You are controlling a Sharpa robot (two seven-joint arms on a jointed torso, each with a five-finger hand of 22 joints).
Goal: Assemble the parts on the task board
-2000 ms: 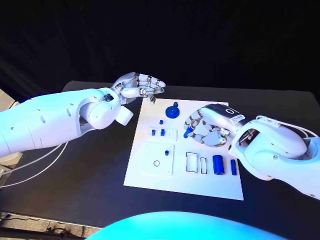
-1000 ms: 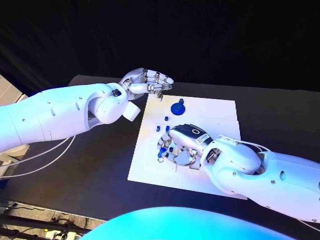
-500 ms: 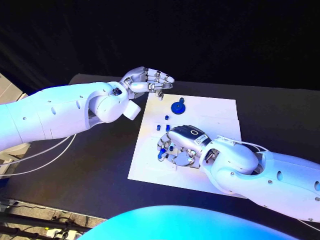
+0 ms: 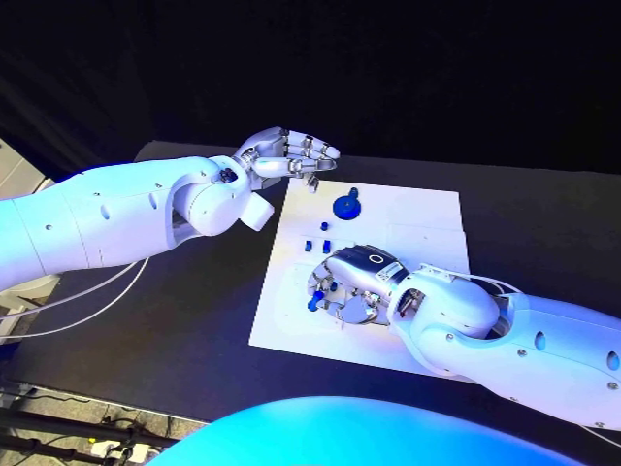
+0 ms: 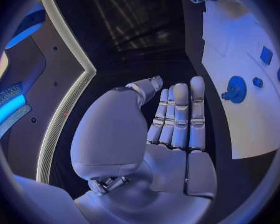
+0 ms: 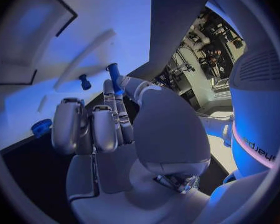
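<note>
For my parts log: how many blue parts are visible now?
6: round part, four small pegs nearer the robot, held part in right hand. Others may be hidden.

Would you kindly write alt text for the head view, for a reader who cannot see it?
The right hand pinches a small blue part low over the white task board. The left hand hovers with fingers curled above the board's far corner, near a round blue part.

Task board (image 4: pixel 423 218) matt white; table (image 4: pixel 548 223) matt black; right hand (image 4: pixel 345 289) glossy metal.
</note>
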